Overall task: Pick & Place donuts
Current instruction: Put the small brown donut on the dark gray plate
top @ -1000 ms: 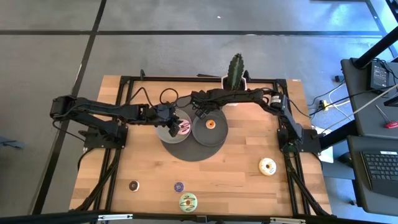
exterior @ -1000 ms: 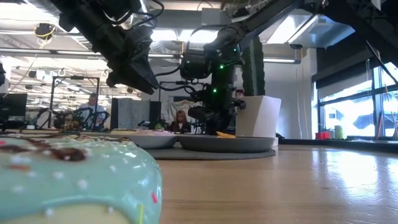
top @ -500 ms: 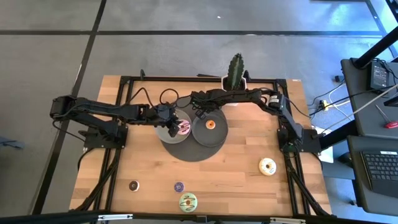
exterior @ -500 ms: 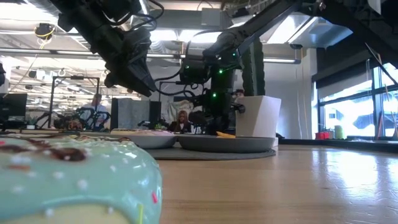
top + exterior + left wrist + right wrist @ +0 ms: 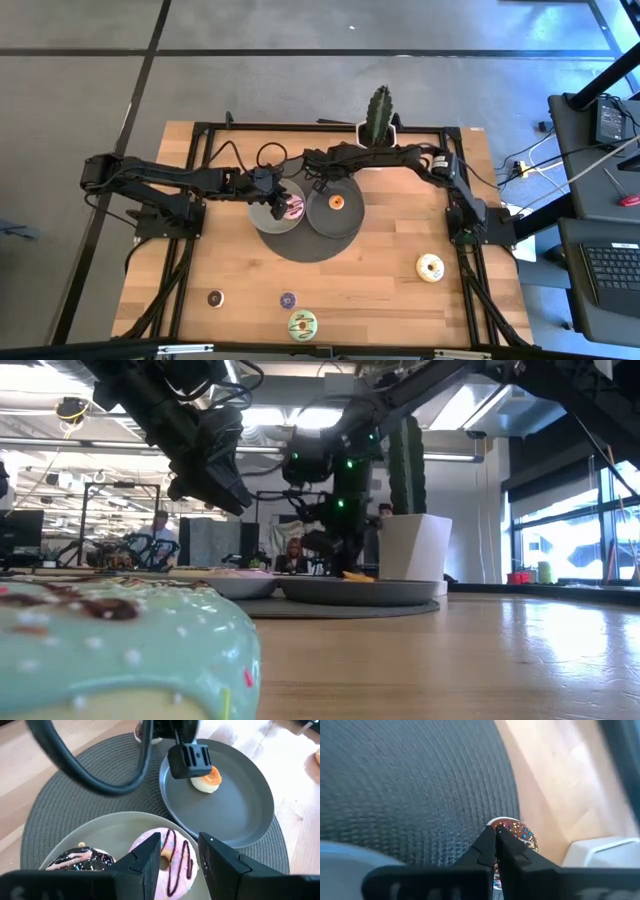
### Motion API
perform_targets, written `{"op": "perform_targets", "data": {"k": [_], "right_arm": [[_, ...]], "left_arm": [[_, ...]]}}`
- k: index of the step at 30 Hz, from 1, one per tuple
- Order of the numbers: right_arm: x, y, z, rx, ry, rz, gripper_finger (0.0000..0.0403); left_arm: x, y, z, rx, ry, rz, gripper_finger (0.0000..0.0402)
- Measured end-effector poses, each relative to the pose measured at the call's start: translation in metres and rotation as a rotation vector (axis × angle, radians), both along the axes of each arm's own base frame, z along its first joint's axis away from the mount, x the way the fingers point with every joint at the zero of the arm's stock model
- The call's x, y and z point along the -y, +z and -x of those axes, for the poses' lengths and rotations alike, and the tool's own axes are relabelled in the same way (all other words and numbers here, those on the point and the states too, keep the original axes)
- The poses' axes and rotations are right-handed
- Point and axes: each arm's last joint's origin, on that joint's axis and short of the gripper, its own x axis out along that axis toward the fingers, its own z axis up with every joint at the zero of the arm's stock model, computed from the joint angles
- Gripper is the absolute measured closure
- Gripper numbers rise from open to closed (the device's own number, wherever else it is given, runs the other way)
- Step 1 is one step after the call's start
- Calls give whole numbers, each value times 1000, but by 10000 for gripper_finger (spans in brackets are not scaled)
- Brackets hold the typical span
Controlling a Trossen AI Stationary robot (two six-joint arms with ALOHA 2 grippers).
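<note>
On a dark round mat (image 5: 300,240) sit two grey plates. The left plate (image 5: 268,215) carries a pink-iced donut (image 5: 172,865) and a dark sprinkled donut (image 5: 75,860). The right plate (image 5: 240,815) carries a small orange donut (image 5: 337,203). My left gripper (image 5: 180,840) hovers open above the pink donut, one finger on each side of it, well clear in the low view. My right gripper (image 5: 497,831) is shut at the mat's far edge, its tips at a small brown sprinkled donut (image 5: 522,834) lying on the mat beside the white pot (image 5: 605,852). My right gripper's shut fingertips (image 5: 490,840) stand at the near rim (image 5: 506,825) of the small brown donut, coming down at a slant. The fingers hide the meeting place, so I cannot tell whether they touch it. The donut lies flat on the mat.
A cactus in a white pot (image 5: 379,115) stands just behind the plates. Loose donuts lie toward the near edge: a green one (image 5: 302,323), a small blue one (image 5: 288,300), a small brown one (image 5: 215,298), and a white-and-yellow one (image 5: 431,267) at the right.
My right gripper has shut and has shifted slightly toward the table's left, at the far edge of the right plate. My left gripper has stayed open over the left plate.
</note>
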Motion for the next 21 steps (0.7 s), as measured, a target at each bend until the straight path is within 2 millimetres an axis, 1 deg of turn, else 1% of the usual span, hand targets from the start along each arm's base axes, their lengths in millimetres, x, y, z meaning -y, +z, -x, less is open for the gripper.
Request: {"op": "perform_targets", "data": {"k": [8, 12, 14, 18, 21], "right_arm": [[-19, 37, -15, -11, 100, 57, 390], [-33, 48, -15, -49, 151, 42, 390], [-45, 51, -11, -82, 188, 39, 390], [-79, 57, 3, -155, 252, 24, 397], [-102, 70, 15, -93, 268, 19, 397]], "left_arm": [[0, 0, 0, -5, 3, -26, 274], [0, 0, 0, -10, 0, -24, 274], [0, -1, 2, -28, -5, -18, 274], [1, -5, 8, -102, -8, -8, 274], [2, -8, 12, -146, -24, 15, 274]]}}
